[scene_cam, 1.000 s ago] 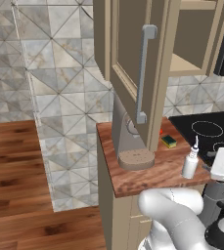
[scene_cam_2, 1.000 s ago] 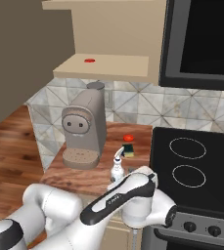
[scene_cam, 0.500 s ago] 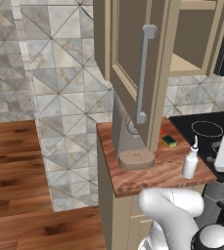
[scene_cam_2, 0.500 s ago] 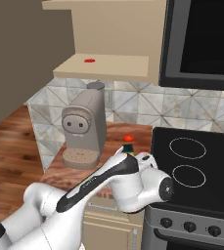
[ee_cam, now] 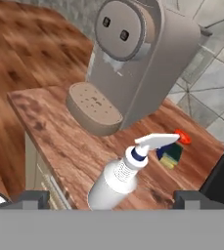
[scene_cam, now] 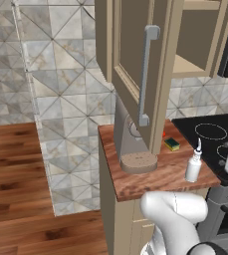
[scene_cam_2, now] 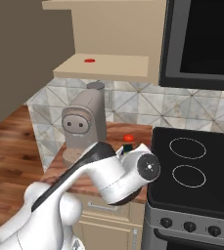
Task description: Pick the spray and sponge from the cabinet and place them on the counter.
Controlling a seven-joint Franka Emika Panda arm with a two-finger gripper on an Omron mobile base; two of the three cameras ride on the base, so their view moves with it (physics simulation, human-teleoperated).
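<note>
spray: the small pale bottle (scene_cam: 193, 168) stands upright on the wooden surface (scene_cam: 150, 182), near its front edge, just beside the black stovetop (scene_cam: 210, 139); in the hand view it (ee_cam: 117, 179) sits ahead of the two finger tips, close to the camera.
sponge: the green-over-yellow block (scene_cam: 172, 144) lies flat on the same surface, further back towards the tiled wall, with a small red thing (ee_cam: 182, 138) just behind it.
cabinet: its door (scene_cam: 138, 74) hangs open over the coffee machine (scene_cam: 128, 134); a lone red dot lies on the shelf (scene_cam_2: 103, 66).
tool: the tool (ee_cam: 111, 200) has its fingers spread wide apart, backed away from the bottle, nothing clamped between them.
progress: both things look to be down on the surface, so the task seems close to done.
spray handling: probably light, stiff plastic, smooth and round, so likely to slip or tip; the tall shape on a narrow foot looks easy to knock over.
spray hold: the wide lower body, squarely across; the thin neck and pointed nozzle are poor places to squeeze.
sponge handling: likely soft and very light; it should give under pressure.
sponge hold: across its short sides, from above.
</note>
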